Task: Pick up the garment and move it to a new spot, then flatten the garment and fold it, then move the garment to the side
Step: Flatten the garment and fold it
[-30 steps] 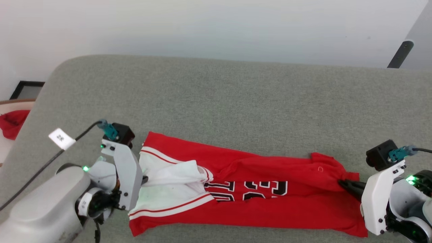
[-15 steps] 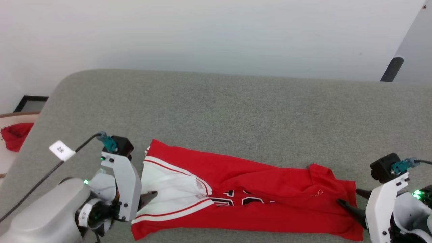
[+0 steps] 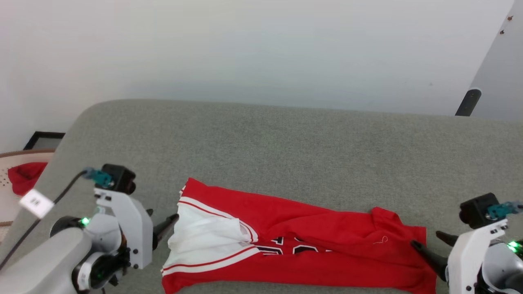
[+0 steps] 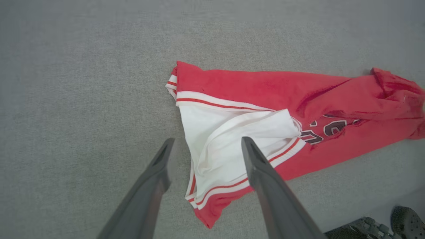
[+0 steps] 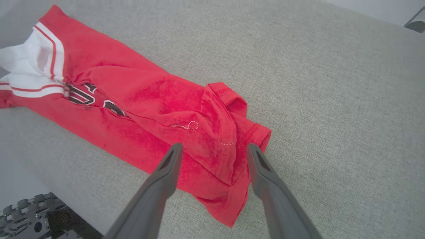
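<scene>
A grey cloth-covered table top is spread across the head view. The garment (image 3: 310, 228) is laid on it toward 6 o'clock, close to the near edge, stretched as a long narrow band from 9 to 3 o'clock. The band is doubled lengthwise: a red layer is turned down from 12 o'clock over the upper half of the lettering (image 3: 286, 249). The white sleeve (image 3: 204, 241) is bunched at the 9 o'clock end. The hem end at 3 o'clock is rumpled, with one corner turned over on itself.

The left gripper (image 3: 163, 217) is seen at 9 o'clock of the garment, jaws spread wide with nothing between them. One tip is just beside the sleeve edge; whether it touches cannot be told. The right gripper (image 3: 425, 239) is placed at the 3 o'clock end, likewise spread wide, with no cloth pinched. A small red cloth (image 3: 24, 179) is seen apart at far 9 o'clock.

The move to a new spot is judged done and the folding in hand, with a first lengthwise fold laid and the garment held by neither gripper. The next move is judged to call for the bunched sleeve and turned corner to be flattened. One end would then be pinched through both layers and carried over the other, so that the band is halved.
</scene>
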Tool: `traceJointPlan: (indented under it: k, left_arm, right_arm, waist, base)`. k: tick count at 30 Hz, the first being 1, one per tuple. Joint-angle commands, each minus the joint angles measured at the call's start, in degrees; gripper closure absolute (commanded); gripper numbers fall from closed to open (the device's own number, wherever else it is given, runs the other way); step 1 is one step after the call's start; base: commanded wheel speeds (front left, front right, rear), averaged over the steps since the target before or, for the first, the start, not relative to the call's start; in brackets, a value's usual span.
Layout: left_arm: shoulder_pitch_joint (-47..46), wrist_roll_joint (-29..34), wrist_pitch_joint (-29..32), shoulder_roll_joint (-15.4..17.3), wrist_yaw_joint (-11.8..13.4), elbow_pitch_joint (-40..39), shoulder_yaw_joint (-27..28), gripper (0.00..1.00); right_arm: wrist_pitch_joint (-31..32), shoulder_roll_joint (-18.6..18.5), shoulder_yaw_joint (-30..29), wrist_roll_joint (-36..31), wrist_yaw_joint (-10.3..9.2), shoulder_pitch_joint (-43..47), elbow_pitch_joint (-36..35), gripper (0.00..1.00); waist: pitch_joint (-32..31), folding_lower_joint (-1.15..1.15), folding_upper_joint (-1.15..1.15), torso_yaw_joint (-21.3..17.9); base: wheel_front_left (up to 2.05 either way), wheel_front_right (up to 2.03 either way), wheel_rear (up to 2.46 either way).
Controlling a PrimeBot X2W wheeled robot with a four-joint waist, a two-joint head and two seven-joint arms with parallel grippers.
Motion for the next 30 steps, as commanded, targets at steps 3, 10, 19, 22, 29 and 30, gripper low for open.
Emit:
traceJointPlan:
  k: [3,10,19,22,29,30]
  left_arm:
    - [2.4,0.9,-4.6,1.0,0.0,-0.9,1.2,0.0]
    - [7.7,2.7,-17.4,2.3,-0.1,-1.9,3.9,0.0]
    - [14.3,5.0,-33.0,2.6,0.5,-1.3,7.2,0.0]
    - [16.7,5.3,-35.7,2.0,1.0,-0.7,9.6,0.0]
    - [24.3,10.7,-36.6,-2.2,1.7,-1.0,21.9,0.0]
    - [25.7,11.7,-36.6,-3.1,1.5,-1.1,23.7,0.0]
  right_arm:
    - [-1.1,1.6,-3.1,-1.6,-0.05,2.1,0.1,0.0]
    - [-1.7,5.3,-9.5,-4.7,-0.05,5.7,0.4,0.0]
    - [-1.2,7.6,-14.5,-6.0,-0.05,8.5,0.5,0.0]
    - [-0.8,7.9,-15.7,-6.0,-0.05,8.9,0.8,0.0]
    - [1.5,8.1,-17.5,-6.2,-0.05,9.5,1.4,0.0]
    - [1.9,8.2,-17.8,-6.4,-0.05,9.4,1.5,0.0]
  waist:
    - [-0.5,0.0,0.0,0.3]
    - [-1.4,0.0,0.0,1.2]
    - [-1.5,0.0,0.0,3.0]
    - [-1.3,0.0,0.0,3.7]
    - [-0.6,0.0,0.0,5.6]
    - [-0.4,0.0,0.0,5.9]
  base:
    - [0.0,0.0,0.0]
    - [0.0,0.0,0.0]
    - [0.0,0.0,0.0]
    - [0.0,0.0,0.0]
    - [0.0,0.0,0.0]
    - [0.0,0.0,0.0]
